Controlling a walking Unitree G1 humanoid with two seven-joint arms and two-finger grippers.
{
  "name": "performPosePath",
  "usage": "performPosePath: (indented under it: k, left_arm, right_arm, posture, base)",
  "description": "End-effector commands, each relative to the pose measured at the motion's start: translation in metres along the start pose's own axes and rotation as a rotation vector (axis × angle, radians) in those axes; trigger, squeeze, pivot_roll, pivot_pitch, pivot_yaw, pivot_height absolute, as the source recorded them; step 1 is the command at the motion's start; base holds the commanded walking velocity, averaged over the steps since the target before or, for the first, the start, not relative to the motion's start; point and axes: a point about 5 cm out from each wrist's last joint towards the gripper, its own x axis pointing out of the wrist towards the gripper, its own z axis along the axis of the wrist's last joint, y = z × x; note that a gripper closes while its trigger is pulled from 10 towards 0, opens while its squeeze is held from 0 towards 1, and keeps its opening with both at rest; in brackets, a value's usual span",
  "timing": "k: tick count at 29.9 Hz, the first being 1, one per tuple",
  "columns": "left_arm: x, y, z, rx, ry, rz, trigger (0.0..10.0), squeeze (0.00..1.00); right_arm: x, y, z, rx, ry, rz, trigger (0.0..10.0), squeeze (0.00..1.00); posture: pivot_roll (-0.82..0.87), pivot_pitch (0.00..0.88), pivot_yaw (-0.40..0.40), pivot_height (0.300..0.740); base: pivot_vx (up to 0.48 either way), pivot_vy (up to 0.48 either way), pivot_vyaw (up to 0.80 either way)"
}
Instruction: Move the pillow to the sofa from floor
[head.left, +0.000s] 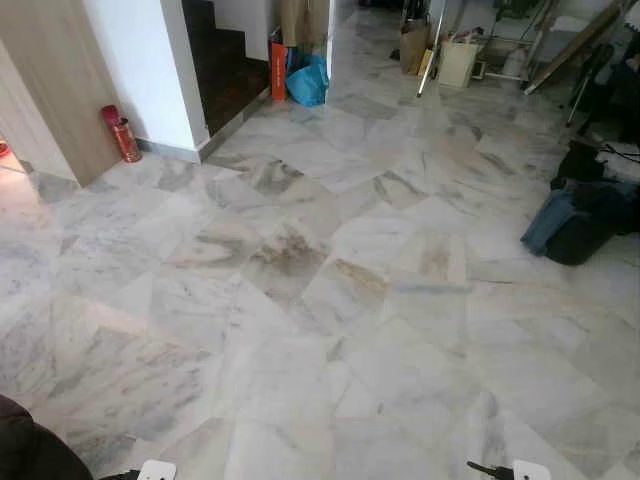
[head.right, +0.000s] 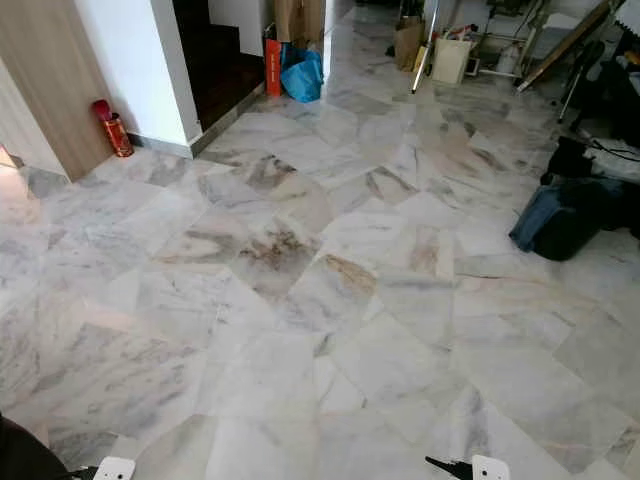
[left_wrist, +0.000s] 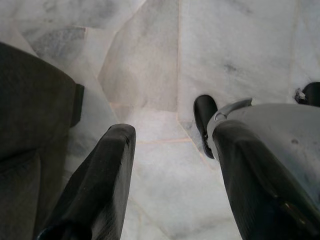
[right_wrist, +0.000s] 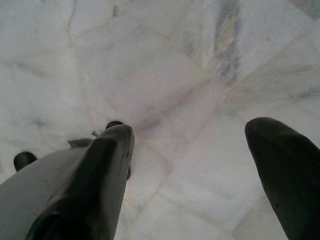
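Marble floor (head.left: 330, 300) spreads out ahead of me. A dark grey fabric mass (left_wrist: 30, 135) lies close beside my left gripper (left_wrist: 172, 135); whether it is a pillow or a sofa I cannot tell. The same dark shape sits at the bottom left corner of the left eye view (head.left: 35, 450). My left gripper hangs open over the floor with nothing between its black fingers (left_wrist: 107, 170). My right gripper (right_wrist: 192, 130) is open too, pointing down at bare marble. White tips of both arms (head.left: 155, 470) (head.left: 530, 470) peek in at the lower edge.
A red fire extinguisher (head.left: 122, 133) stands by the wooden wall panel at the far left. Dark stairs (head.left: 225, 70) rise behind a white wall, with a blue bag (head.left: 308, 82) beside them. A dark bag with blue cloth (head.left: 575, 225) lies at the right. Clutter lines the far right.
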Motion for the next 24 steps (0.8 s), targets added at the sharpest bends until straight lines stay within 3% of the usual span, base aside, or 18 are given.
performPosePath:
  k: [1,15,22,24]
  left_arm:
    - [0.001,-0.002,0.002,0.017,-0.002,0.0,10.0,0.0]
    - [0.001,-0.014,-0.003,0.008,0.011,-0.023,10.0,0.0]
    - [0.001,-0.024,-0.007,0.034,0.024,-0.052,10.0,0.0]
    - [0.002,-0.027,0.0,0.061,0.014,-0.059,10.0,0.0]
  right_arm:
    - [0.0,0.001,0.003,0.023,-0.016,0.005,10.0,0.0]
    - [-0.001,-0.006,0.005,-0.012,-0.021,0.009,10.0,0.0]
    - [-0.003,-0.015,0.004,0.0,-0.027,-0.02,10.0,0.0]
    - [-0.002,-0.014,0.003,0.019,-0.028,-0.024,10.0,0.0]
  posture:
    - [0.06,0.0,-0.027,0.74]
    - [0.04,0.0,-0.055,0.74]
    - [0.02,0.0,-0.028,0.74]
    - [0.02,0.0,-0.017,0.74]
  base:
    - [0.0,0.0,0.0]
    - [0.0,0.0,0.0]
    - [0.0,0.0,0.0]
    - [0.0,0.0,0.0]
